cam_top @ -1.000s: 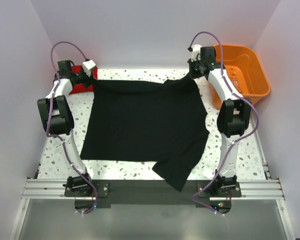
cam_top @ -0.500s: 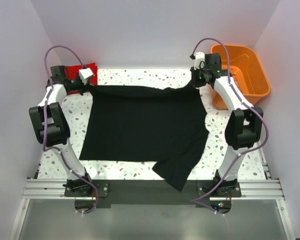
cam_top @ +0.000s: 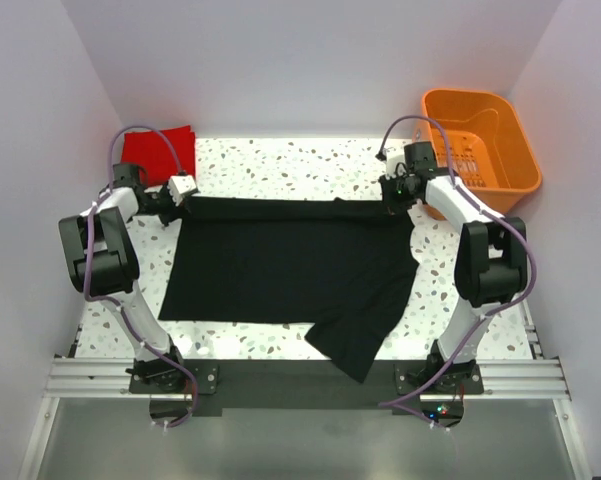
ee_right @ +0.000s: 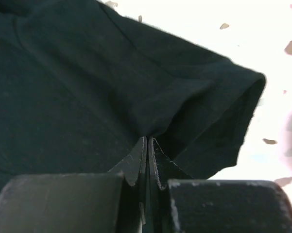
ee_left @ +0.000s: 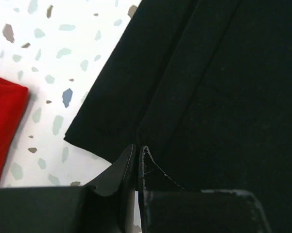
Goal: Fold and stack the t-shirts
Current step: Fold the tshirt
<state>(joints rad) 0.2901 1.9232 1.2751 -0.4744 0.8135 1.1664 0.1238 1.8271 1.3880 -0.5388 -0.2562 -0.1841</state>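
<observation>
The black t-shirt (cam_top: 290, 265) lies spread on the speckled table, its far edge pulled toward me into a straight fold line. My left gripper (cam_top: 187, 197) is shut on its far left corner (ee_left: 150, 111). My right gripper (cam_top: 392, 193) is shut on its far right corner, where the sleeve bunches (ee_right: 184, 111). A loose sleeve hangs over the near table edge (cam_top: 355, 350). The red t-shirt (cam_top: 158, 152) lies as a small folded rectangle at the far left corner; its edge shows in the left wrist view (ee_left: 5, 126).
An orange plastic basket (cam_top: 480, 140) stands at the far right, beside the right arm. White walls close the table on the left, right and back. An aluminium rail (cam_top: 300, 378) runs along the near edge.
Both grippers have moved toward me and down, carrying the shirt's far edge over the rest of the shirt. The red shirt, earlier half hidden by the left arm, is now mostly in view.
</observation>
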